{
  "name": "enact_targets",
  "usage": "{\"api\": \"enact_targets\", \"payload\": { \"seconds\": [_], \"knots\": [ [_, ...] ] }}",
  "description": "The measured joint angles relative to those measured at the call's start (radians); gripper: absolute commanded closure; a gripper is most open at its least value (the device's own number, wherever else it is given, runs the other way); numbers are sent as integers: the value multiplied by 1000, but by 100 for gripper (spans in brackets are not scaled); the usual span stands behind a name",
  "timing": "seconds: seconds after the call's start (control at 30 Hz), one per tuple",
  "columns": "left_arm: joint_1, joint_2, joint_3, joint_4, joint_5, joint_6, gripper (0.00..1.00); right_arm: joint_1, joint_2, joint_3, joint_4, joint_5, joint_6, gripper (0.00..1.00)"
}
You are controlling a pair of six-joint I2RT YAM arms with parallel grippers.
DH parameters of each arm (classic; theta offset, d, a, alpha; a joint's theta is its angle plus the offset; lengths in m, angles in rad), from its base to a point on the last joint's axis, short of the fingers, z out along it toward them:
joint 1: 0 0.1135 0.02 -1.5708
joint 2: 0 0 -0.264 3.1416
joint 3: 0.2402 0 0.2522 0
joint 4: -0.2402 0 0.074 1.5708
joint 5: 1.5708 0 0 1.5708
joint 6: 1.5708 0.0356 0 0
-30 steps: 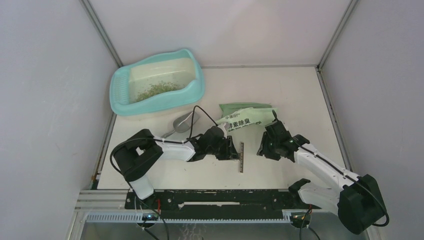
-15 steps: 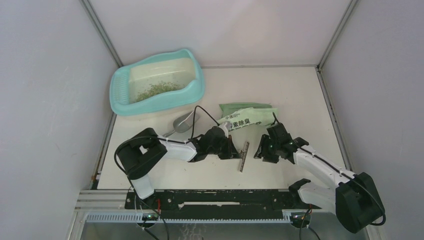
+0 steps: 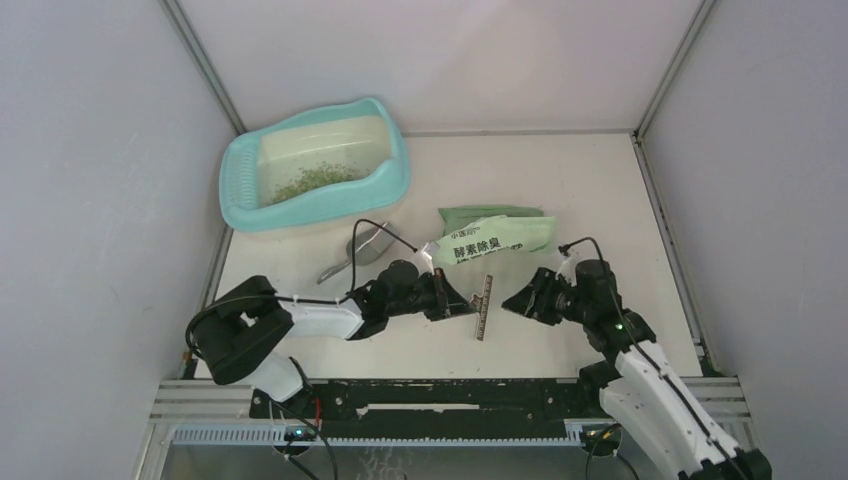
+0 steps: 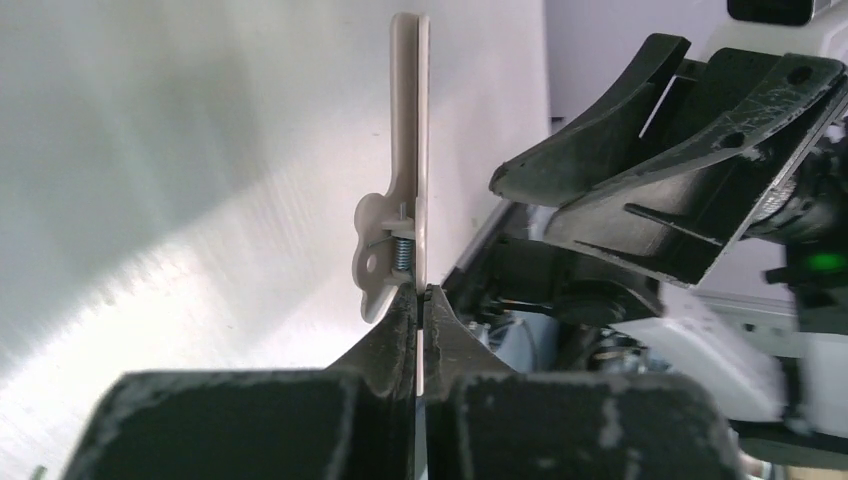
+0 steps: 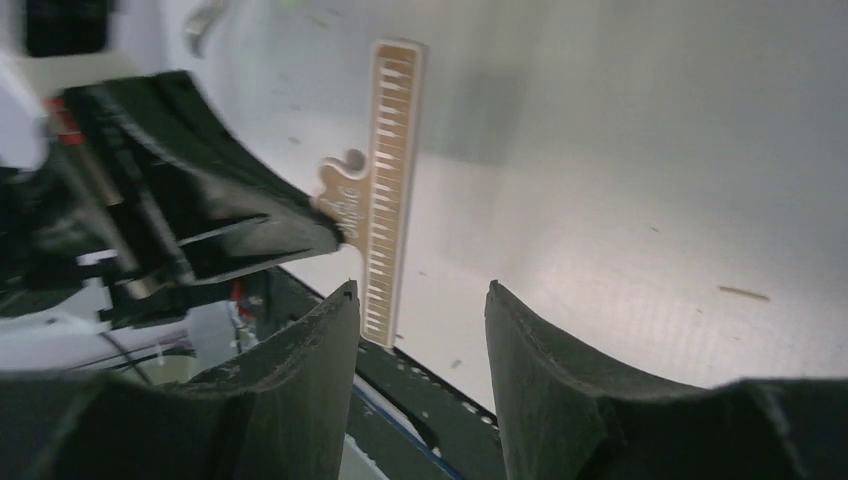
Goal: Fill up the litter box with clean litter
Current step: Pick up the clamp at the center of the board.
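Presently | litter box: far-left of bag, well apart; thin scatter of litter inside | clip: off bag, near side, pinched by left gripper | right gripper: half-open, empty | fill: judged barely begun; pouring left

1. The overhead camera, fixed above and behind the arm bases, looked down and forward across the whole table. It took in everything from the near edge to the litter box at the far left, and stood farthest from the scene.
2. The left wrist camera sat low and very close, peering along the left gripper toward the robot's right. The bag clip appeared edge-on, with the right gripper beyond.
3. The right wrist camera faced the opposite way, low over its own gripper, toward the clip's flat face.
4. All three views shared the clip and the patch of table between the grippers.
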Motion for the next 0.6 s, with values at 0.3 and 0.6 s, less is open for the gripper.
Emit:
{"api": "enact_targets", "payload": {
  "seconds": [0.3, 0.6],
  "knots": [
    [3, -240, -97, 122, 2, -139, 100, -83, -188, -1, 83, -197, 89, 45],
    [3, -391, -113, 136, -17, -178, 100, -73, -153, -1, 221, -290, 222, 47]
  ]
}}
